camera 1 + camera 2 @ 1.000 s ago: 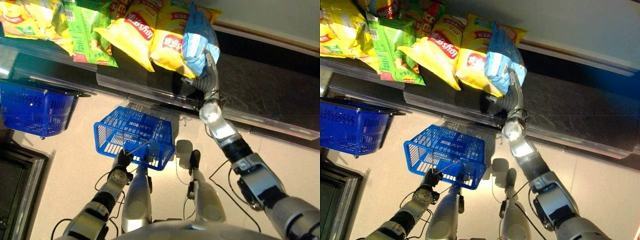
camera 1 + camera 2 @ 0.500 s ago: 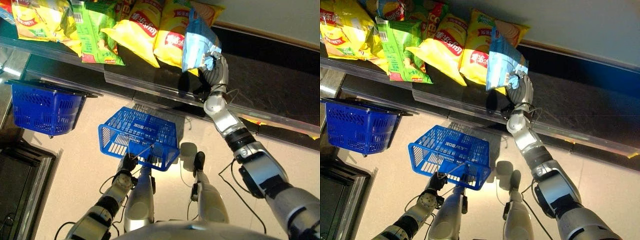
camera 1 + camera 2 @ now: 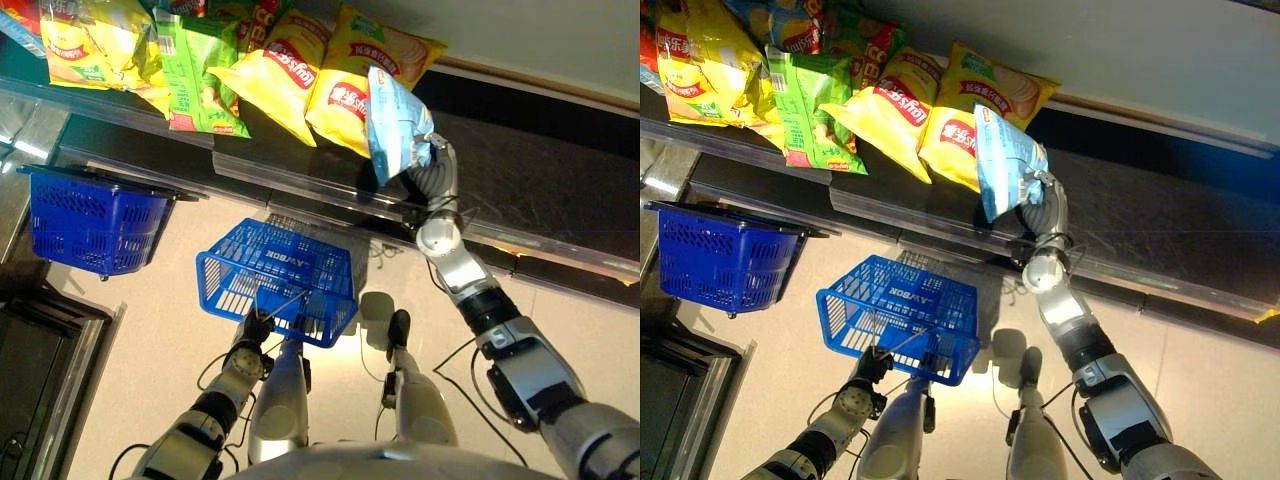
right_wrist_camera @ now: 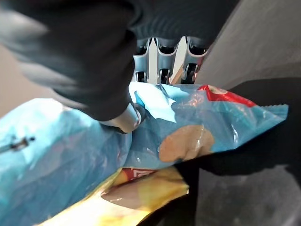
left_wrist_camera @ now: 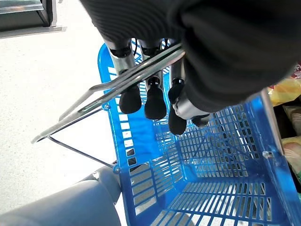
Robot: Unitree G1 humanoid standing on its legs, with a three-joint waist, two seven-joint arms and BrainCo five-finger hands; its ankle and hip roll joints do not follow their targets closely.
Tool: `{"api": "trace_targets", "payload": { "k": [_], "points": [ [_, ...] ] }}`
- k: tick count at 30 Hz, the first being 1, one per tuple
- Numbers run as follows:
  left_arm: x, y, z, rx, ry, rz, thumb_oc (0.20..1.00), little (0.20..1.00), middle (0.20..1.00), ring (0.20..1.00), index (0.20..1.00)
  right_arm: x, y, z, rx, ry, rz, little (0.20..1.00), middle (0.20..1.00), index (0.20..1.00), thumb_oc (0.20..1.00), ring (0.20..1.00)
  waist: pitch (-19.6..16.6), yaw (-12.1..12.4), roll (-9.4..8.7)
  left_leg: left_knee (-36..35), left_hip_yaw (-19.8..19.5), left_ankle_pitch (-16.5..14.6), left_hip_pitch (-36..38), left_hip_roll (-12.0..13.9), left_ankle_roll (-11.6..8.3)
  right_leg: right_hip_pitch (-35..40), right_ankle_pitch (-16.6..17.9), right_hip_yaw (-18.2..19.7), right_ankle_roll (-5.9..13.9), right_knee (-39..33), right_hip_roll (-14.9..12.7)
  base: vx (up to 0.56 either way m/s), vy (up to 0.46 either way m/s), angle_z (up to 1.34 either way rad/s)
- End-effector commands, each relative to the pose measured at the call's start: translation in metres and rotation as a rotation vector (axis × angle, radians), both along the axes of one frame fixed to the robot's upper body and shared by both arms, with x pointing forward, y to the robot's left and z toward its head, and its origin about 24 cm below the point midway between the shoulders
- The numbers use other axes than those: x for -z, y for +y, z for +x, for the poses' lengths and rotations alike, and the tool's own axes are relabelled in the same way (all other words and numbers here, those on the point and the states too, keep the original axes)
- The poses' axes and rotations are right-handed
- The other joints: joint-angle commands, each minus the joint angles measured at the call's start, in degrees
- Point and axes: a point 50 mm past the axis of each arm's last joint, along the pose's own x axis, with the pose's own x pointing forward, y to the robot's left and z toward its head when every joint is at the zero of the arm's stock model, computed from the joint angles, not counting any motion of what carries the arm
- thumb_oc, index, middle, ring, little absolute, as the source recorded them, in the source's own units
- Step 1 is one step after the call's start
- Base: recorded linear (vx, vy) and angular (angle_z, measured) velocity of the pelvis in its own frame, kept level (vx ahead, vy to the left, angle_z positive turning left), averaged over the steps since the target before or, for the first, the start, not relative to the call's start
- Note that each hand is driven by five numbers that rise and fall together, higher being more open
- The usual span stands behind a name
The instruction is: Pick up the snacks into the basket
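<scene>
In the left eye view's lower right, the right arm [image 3: 505, 335] is silver-grey shells split by black bands; the left arm [image 3: 200, 420], lower left, matches. The left hand [image 5: 188, 106] and right hand [image 3: 432, 172] have silver fingers [image 5: 129, 96] with rounded dark tips and a dark ribbed cover [image 4: 84, 52].

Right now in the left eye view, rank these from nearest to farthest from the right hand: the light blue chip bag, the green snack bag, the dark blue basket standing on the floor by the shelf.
1. Light blue chip bag: pinched in the right hand.
2. Green snack bag: on the shelf, toward the robot's left.
3. Dark blue basket: standing on the floor by the shelf, far left.
</scene>
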Motion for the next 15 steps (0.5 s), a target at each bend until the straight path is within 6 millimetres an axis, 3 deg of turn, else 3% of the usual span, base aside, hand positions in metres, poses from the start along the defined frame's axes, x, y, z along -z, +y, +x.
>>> {"api": "trace_targets", "payload": {
  "k": [1,12,14,15],
  "points": [
    [0.009,0.036,-0.015,-0.072,0.101,0.112,0.2,0.2,0.2,0.2,0.2,0.038,-0.009,-0.012,0.018,0.151,0.075,0.2,0.2,0.2,0.2,0.2,0.9,0.4,-2.08,-1.6,-0.8,-2.4,0.1,-5.2,4.31,-4.3,2.7,2.5,1.97,0.6,-0.1,0.0,0.0,0.0],
    [0.008,0.038,-0.013,-0.099,0.107,0.102,0.2,0.2,0.2,0.2,0.2,0.038,-0.022,-0.023,0.01,0.114,0.245,0.2,0.2,0.2,0.2,0.2,0.1,-0.7,-2.42,-1.6,-0.4,-2.5,0.4,-5.3,4.38,-4.5,2.8,2.8,1.91,0.6,-0.1,0.0,-0.001,0.0],
    [0.008,0.041,-0.012,-0.105,0.109,0.1,0.2,0.2,0.2,0.2,0.2,0.031,-0.024,-0.024,-0.016,0.084,0.296,0.2,0.2,0.2,0.2,0.2,-0.1,-0.9,-2.51,-1.6,-0.3,-2.5,0.4,-5.3,4.34,-4.5,2.7,2.8,1.94,0.6,-0.1,0.0,0.0,0.0],
    [0.006,0.043,-0.011,-0.111,0.106,0.094,0.2,0.2,0.2,0.2,0.2,0.016,-0.029,-0.025,-0.048,0.017,0.356,0.2,0.2,0.2,0.2,0.2,-0.3,-1.0,-2.7,-1.6,-0.2,-2.6,0.4,-5.2,4.28,-4.6,2.7,2.9,1.94,0.6,0.0,0.0,0.0,0.0]
  ]
}}
